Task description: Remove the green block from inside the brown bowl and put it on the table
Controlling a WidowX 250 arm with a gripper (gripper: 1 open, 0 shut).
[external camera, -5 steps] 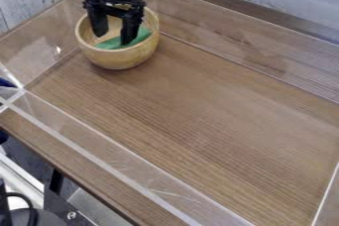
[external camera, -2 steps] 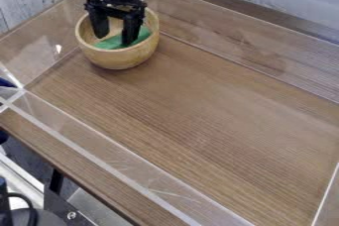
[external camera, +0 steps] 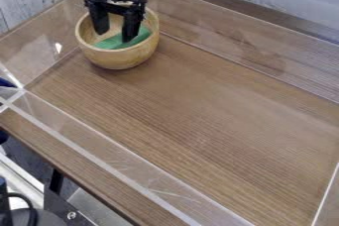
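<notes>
Wood-grain tabletop point(external camera: 199, 121), tan bowl point(external camera: 119, 56) on it

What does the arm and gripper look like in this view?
Only the end of the arm shows at the top edge: dark, near black. The gripper is the same dark tone, with two slim, blocky fingers and a few small paler spots higher up. No readable markings; cables can't be made out at this size.

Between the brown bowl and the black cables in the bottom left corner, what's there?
In the camera view, brown tabletop and a clear plastic wall lie between them.
</notes>
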